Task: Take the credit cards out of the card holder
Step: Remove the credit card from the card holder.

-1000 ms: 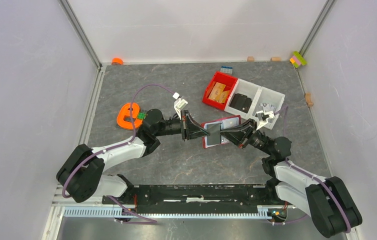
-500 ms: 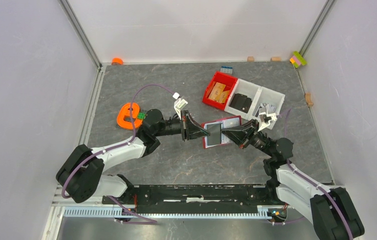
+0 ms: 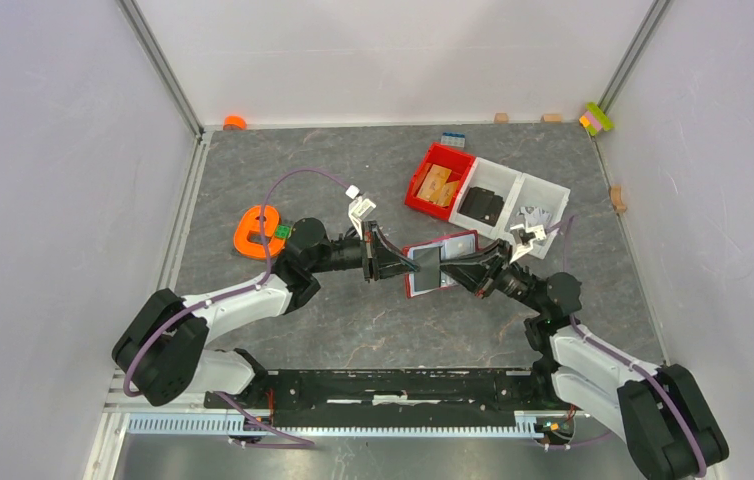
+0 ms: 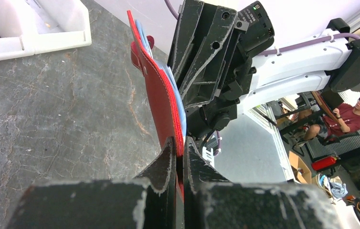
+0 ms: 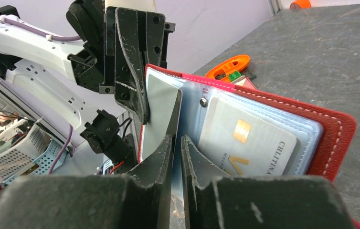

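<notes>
Left gripper (image 4: pixel 179 145) clenched the card holder's (image 4: pixel 161 95) left edge; right gripper (image 5: pixel 176 139), opposite on the right, pinched the grey card (image 5: pixel 161 112) between them

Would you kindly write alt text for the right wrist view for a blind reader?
The right gripper has its jaws pinched on a grey card standing out from an open red card holder, which the left gripper clamps at the left. A pale card with a gold chip sits in a clear sleeve.

Cards (image 5: pixel 247 143) in holder (image 5: pixel 332 138) (bins (image 3: pixel 514 192) behind)
</notes>
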You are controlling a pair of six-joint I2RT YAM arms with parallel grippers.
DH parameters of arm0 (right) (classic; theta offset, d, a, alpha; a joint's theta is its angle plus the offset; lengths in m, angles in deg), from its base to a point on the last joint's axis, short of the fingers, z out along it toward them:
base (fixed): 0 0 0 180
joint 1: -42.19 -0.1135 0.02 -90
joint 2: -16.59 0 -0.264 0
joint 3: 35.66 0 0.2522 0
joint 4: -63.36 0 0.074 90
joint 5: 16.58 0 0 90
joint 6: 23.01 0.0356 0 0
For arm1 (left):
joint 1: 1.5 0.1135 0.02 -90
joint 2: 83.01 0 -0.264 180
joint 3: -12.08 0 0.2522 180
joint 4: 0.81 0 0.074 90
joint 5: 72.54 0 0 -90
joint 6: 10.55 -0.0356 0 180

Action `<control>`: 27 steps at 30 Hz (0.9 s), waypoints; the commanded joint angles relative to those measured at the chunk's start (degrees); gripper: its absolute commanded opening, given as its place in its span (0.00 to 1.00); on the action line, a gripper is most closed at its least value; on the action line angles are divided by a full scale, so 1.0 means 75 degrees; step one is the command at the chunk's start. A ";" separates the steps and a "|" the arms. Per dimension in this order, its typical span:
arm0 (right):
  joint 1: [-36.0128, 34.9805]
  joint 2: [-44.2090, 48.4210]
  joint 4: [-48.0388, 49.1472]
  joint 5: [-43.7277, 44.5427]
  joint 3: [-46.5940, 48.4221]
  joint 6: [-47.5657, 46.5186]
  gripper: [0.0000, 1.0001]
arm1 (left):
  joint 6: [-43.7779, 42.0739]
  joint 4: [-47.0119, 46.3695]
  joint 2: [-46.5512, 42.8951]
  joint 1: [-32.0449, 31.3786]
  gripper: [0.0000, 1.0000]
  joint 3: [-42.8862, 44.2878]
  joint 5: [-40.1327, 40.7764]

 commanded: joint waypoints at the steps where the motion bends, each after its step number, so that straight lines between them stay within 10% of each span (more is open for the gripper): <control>1: -0.0221 -0.0249 0.0065 -0.0140 0.0286 -0.0197 0.16 | 0.0084 -0.0475 -0.0155 -0.0051 0.03 0.0073 -0.0197; 10: -0.0437 -0.0702 0.1108 -0.0511 0.0311 0.0385 0.03 | 0.0046 -0.0398 -0.0153 -0.0048 0.03 0.0090 -0.0152; 16: -0.0351 -0.0567 0.0624 -0.0206 0.0253 0.0225 0.00 | -0.0040 -0.0193 -0.0193 -0.0046 0.25 0.0086 0.0005; 27: 0.0220 -0.0541 0.0837 -0.0072 -0.0023 0.0674 0.00 | -0.0197 -0.0128 -0.0422 -0.0030 0.16 -0.0031 0.0172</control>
